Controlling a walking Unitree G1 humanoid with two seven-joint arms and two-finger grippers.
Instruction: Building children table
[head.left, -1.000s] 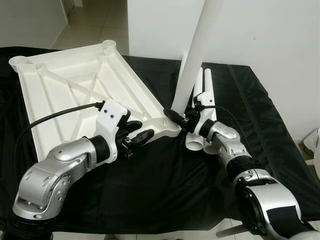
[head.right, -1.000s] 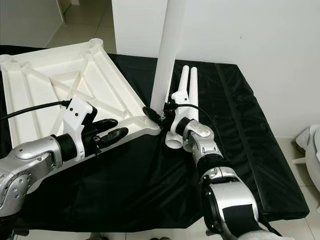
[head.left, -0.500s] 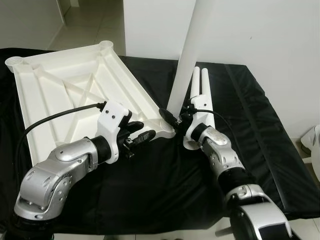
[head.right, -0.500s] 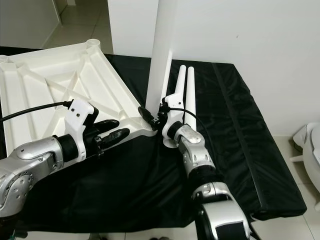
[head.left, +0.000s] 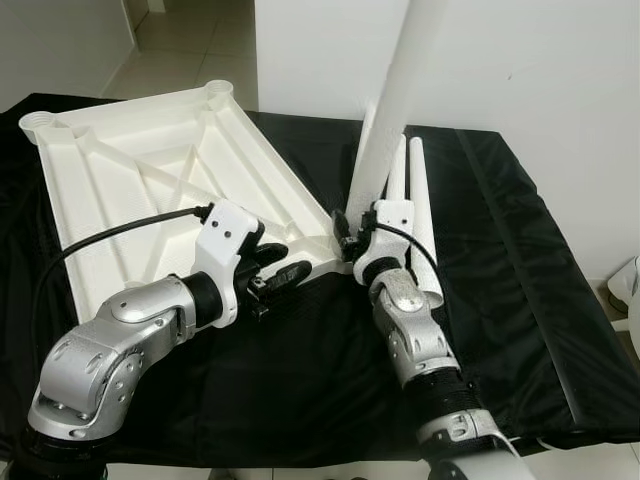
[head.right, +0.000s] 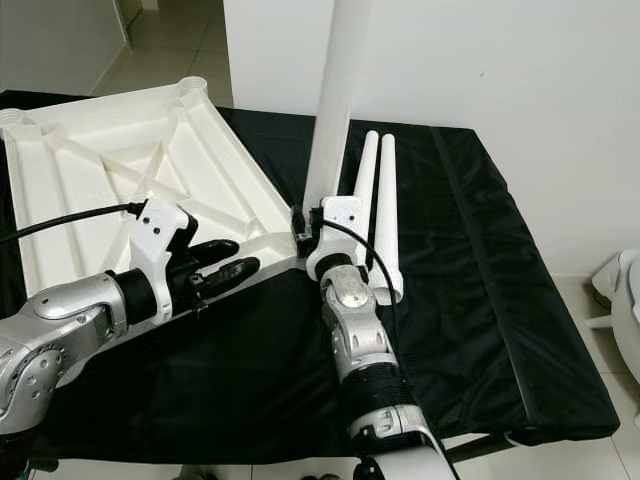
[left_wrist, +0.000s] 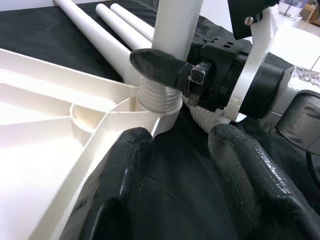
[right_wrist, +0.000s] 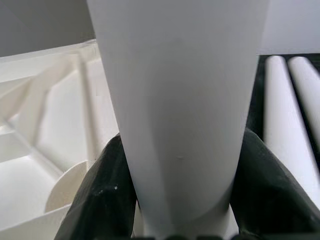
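Tabletop (head.left: 150, 170), white and ribbed, lies upside down on the black-covered table (head.left: 520, 260). Left gripper (head.left: 283, 268) sits at the tabletop's near edge, just left of the corner socket (left_wrist: 159, 100), fingers (left_wrist: 125, 165) spread and holding nothing. At that socket an upright white leg (head.left: 385, 120) stands with its threaded end seated. Right gripper (head.left: 343, 228) pinches this leg just above the socket. Right of the socket, three spare legs (head.left: 415, 200) lie side by side.

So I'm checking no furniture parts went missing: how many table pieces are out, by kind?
Tabletop, upside down: 1
Leg standing in the tabletop's corner socket, held by the right gripper: 1
Loose legs lying on the black cloth: 3
Total: 5 pieces
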